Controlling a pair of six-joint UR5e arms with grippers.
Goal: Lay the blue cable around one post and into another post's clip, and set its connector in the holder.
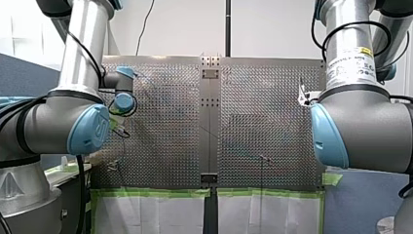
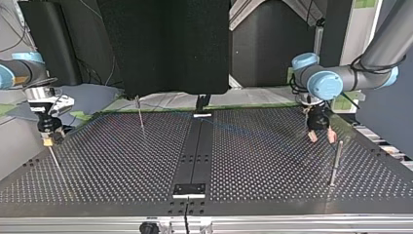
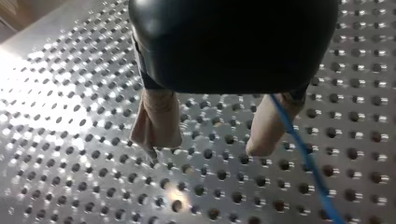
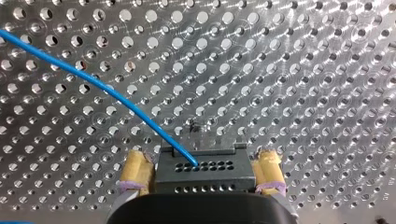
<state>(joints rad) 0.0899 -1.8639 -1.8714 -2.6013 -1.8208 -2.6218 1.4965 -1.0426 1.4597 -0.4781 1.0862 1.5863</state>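
Observation:
In the right wrist view a black connector (image 4: 205, 179) sits between the yellow pads (image 4: 136, 170) of my right gripper (image 4: 201, 157), which is shut on its two sides. The blue cable (image 4: 107, 91) leaves the connector and runs away over the perforated table. In the left wrist view my left gripper (image 3: 209, 143) hangs open just above the table, beige pads wide apart. The blue cable (image 3: 303, 149) crosses one pad and trails off beside it, not pinched. In the top view my right gripper (image 2: 47, 136) is at the far left and my left gripper (image 2: 321, 136) at the right.
In the top view, thin posts stand at the back left (image 2: 140, 114), under my right gripper (image 2: 55, 160) and at the right (image 2: 334, 163). A black block (image 2: 189, 190) sits on the centre strip near the front edge. Both arms' bulky elbows fill the front view's sides.

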